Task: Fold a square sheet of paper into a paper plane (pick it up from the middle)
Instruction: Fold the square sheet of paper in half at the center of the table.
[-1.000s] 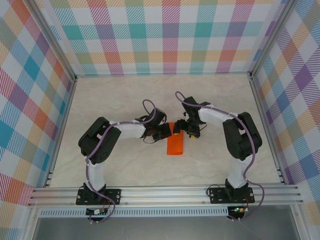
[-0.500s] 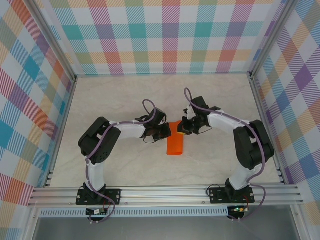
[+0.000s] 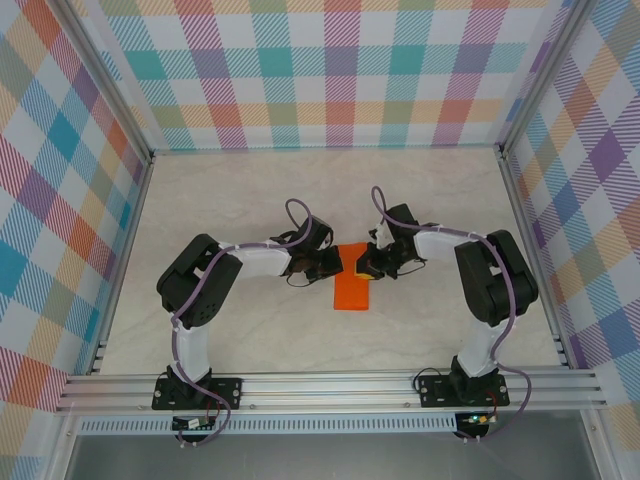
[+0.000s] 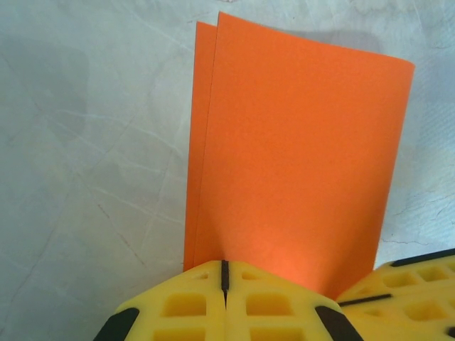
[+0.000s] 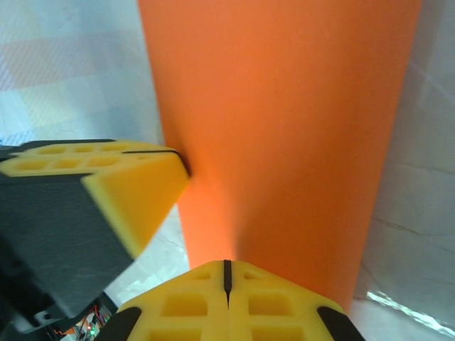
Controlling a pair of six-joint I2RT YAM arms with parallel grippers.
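The square sheet of paper (image 3: pixel 352 288) is bright orange and folded in half into a narrow rectangle. It reaches from beyond the grippers toward the near edge of the table. Two layers show along its left edge in the left wrist view (image 4: pixel 298 142). My left gripper (image 3: pixel 335 264) is shut at the paper's left long side, part-way along (image 4: pixel 225 266). My right gripper (image 3: pixel 367 265) is shut over the paper's right (image 5: pixel 227 266) side, part-way along, with the paper (image 5: pixel 284 106) stretching away from it. The two grippers' yellow fingers (image 5: pixel 135 188) stand close together, almost touching.
The pale marbled table (image 3: pixel 240 200) lies inside chequered walls with aluminium posts (image 3: pixel 130 240) at the sides. A rail (image 3: pixel 320 385) carrying both arm bases runs along the near edge. Open tabletop lies to the left, right and beyond the arms.
My right gripper was open beside the paper's far end. It has since shut and moved over the paper's right side. The left gripper has kept its grip in place.
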